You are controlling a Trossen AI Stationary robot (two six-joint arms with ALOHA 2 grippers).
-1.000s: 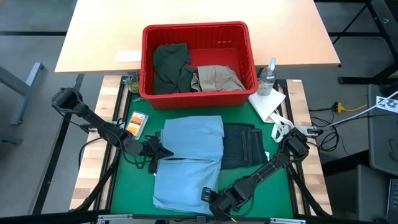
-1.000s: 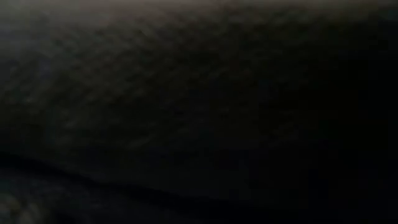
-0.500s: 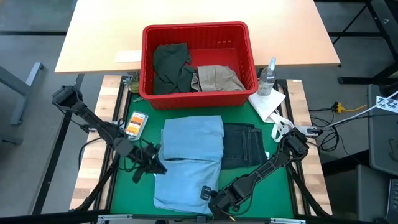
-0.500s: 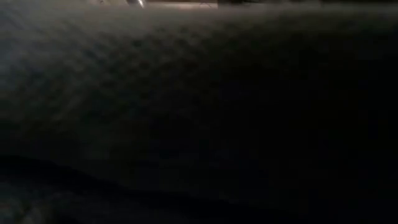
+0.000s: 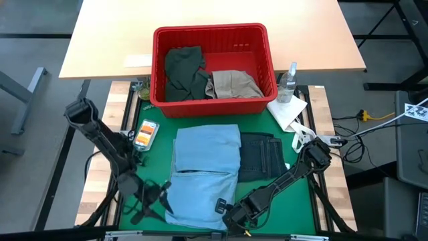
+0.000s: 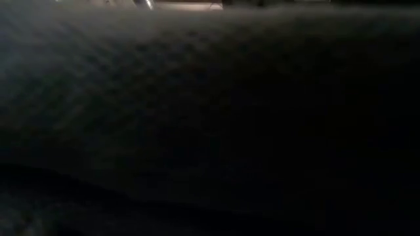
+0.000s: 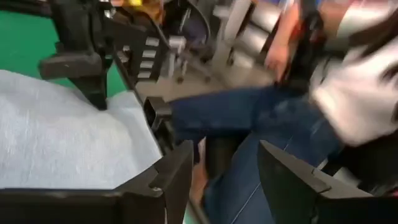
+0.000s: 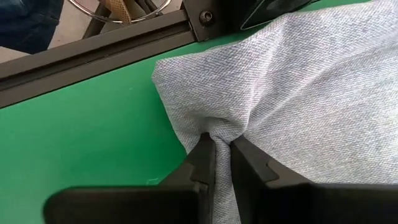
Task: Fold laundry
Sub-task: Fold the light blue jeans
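Light blue denim (image 5: 204,171) lies folded on the green bench (image 5: 267,124), centre of the high view; right tool (image 8: 221,163) pinches its bottom edge, jaws narrow on a fold; left tool (image 7: 224,177) at lower left, jaws wide, holding nothing; dark navy jeans (image 5: 259,156) just right of the denim; red basket (image 5: 271,63) at top holds olive piece (image 5: 182,70) and khaki piece (image 5: 233,84).

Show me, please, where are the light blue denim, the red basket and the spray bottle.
light blue denim (image 5: 204,171): high view, middle of the folded cloth.
red basket (image 5: 210,32): high view, its far rim.
spray bottle (image 5: 288,84): high view, clear body of the bottle, right of the basket.
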